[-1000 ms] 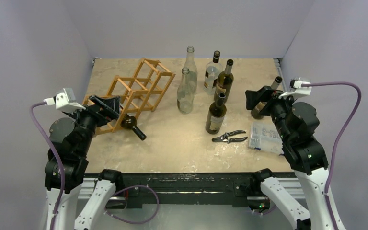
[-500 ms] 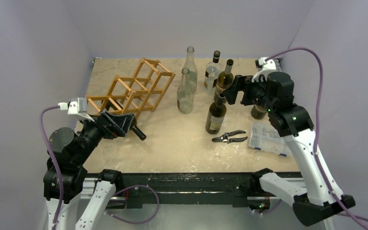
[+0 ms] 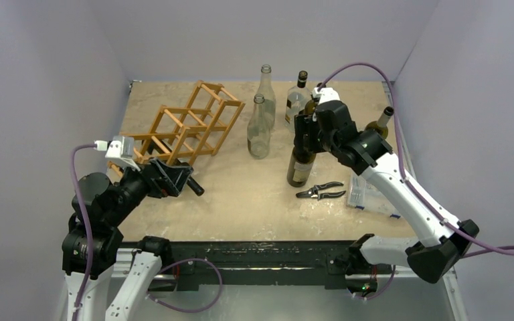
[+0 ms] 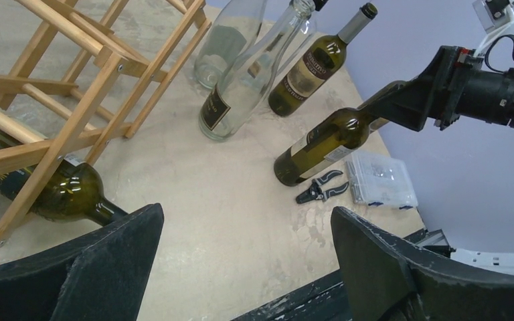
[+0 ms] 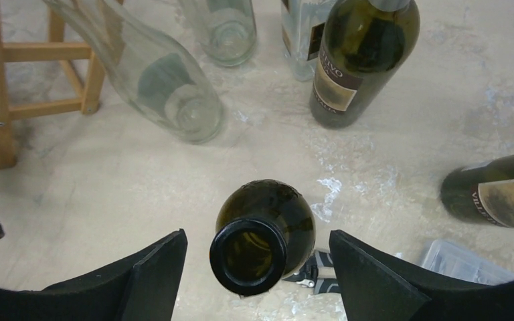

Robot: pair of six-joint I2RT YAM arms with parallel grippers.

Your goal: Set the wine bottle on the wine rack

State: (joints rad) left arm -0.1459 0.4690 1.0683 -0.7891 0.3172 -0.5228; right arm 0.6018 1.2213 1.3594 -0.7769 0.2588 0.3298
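Right gripper (image 5: 258,264) has swung in from the right edge of the surface (image 3: 241,207) within 1 second and now straddles the mouth of the upright dark bottle (image 5: 266,231), jaws apart and clear on both sides. Left gripper (image 4: 241,257), jaws also apart, has drawn back from the rack (image 3: 194,124), where a racked bottle (image 4: 57,194) lies. A neck grasp is probably next. The dark bottle stands mid-surface, well apart from the rack.

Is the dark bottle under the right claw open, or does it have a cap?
Open. The dark bottle shows a bare, hollow mouth from above, with no cap.
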